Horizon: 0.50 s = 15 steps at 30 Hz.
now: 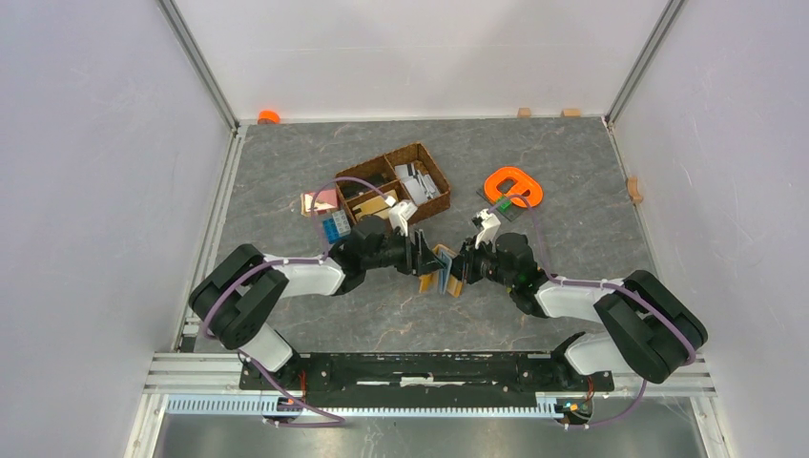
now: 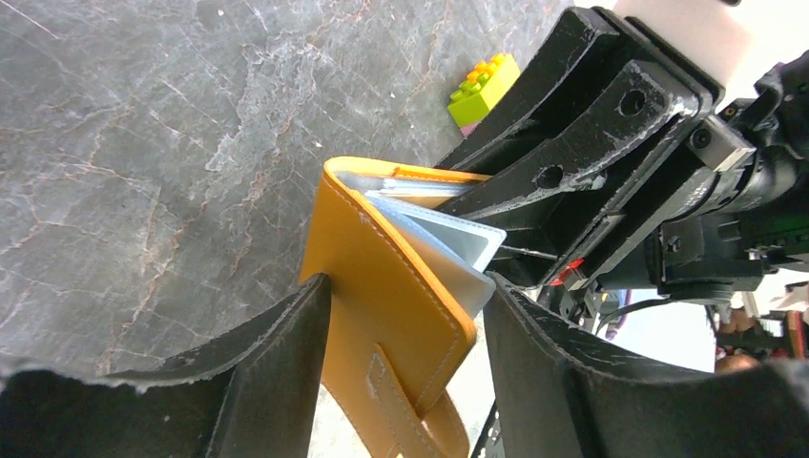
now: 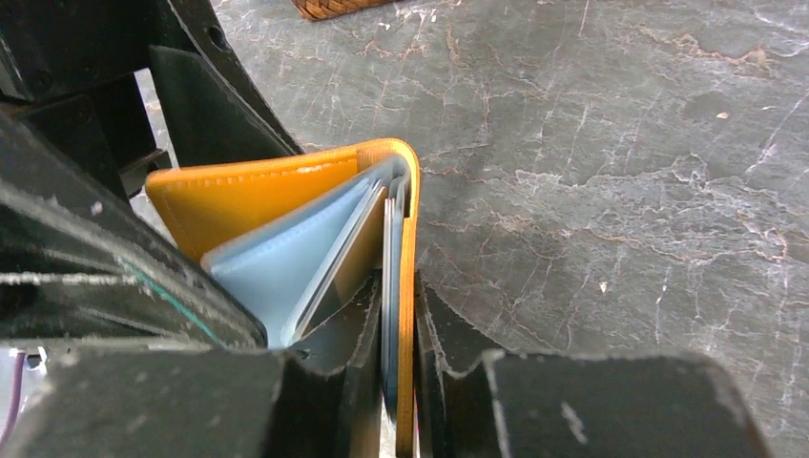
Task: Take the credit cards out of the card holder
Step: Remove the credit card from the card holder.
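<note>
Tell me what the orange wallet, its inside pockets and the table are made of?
The card holder looks like leather or fake leather: smooth mustard skin with stitched edges. Its inner pockets seem thin, soft plastic, pale blue and slightly glossy. The table top looks like grey veined marble, maybe only a printed sheet.

Card holder (image 2: 382, 277) bottom cut off by frame edge; basket (image 1: 437, 175) contents too small to tell.
</note>
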### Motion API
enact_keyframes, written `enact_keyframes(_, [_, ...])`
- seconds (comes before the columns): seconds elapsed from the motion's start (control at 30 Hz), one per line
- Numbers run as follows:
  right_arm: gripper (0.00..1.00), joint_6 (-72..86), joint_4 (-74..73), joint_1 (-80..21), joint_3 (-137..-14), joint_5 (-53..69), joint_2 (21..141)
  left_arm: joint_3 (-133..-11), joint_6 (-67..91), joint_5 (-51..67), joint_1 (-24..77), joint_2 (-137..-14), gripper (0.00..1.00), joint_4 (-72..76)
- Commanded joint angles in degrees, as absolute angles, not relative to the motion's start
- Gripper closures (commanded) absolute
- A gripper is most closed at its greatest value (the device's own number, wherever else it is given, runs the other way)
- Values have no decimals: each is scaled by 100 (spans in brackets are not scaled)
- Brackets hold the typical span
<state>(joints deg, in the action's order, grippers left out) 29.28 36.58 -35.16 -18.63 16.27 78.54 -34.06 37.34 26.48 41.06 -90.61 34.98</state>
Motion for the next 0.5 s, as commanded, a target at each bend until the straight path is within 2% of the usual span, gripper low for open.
enact_keyframes(0.0, [81, 3076, 3851, -3551, -2015, 1840, 7746, -3794, 3140, 2139, 4445, -8778, 33, 2901])
enact_keyframes(0.03, [83, 3121, 3865, -3551, -2009, 1843, 7731, -3837, 3070, 2083, 4507, -8775, 32, 2806])
enact_keyframes(0.13, [98, 3223, 3834, -3548, -2004, 1860, 7677, -3927, 2986, 2015, 4620, -8800, 25, 2679])
enact_keyframes(0.27, [100, 3350, 3597, -3550, -2046, 1797, 7559, -4023, 2822, 1875, 4771, -8763, 23, 2466])
enact_keyframes(0.47, [100, 3350, 3342, -3551, -2090, 1677, 7470, -4130, 2655, 1617, 4834, -8671, 38, 2131])
